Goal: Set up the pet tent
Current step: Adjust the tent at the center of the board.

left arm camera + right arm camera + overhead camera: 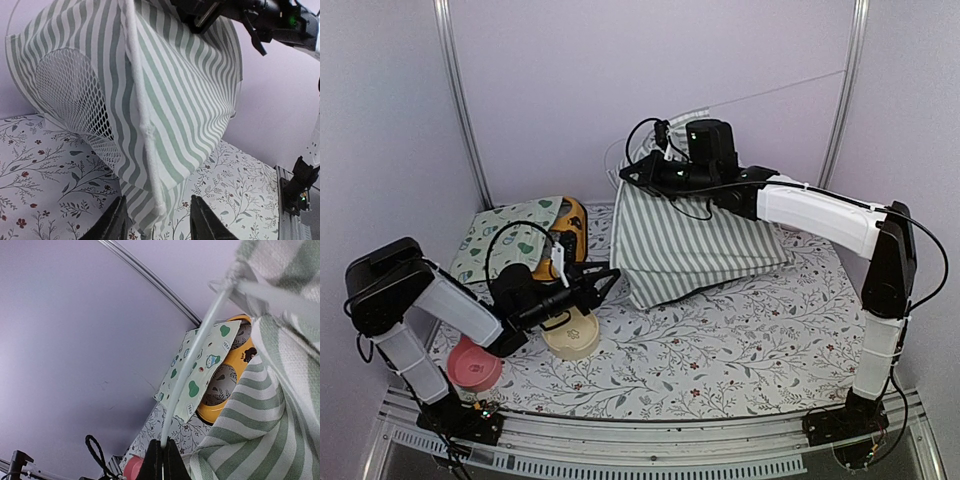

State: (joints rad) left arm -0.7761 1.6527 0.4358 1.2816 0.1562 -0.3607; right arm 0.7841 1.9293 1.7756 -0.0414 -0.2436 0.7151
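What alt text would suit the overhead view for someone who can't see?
Two robot arms work on a striped pet tent on a floral tablecloth: the right claw holds its top up, the left claw is open at its lower corner.

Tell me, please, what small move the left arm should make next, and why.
Probably close the left gripper on the pet tent's lower corner: it sits between the open jaws, while the right gripper, shut on the white pole, holds the top up.
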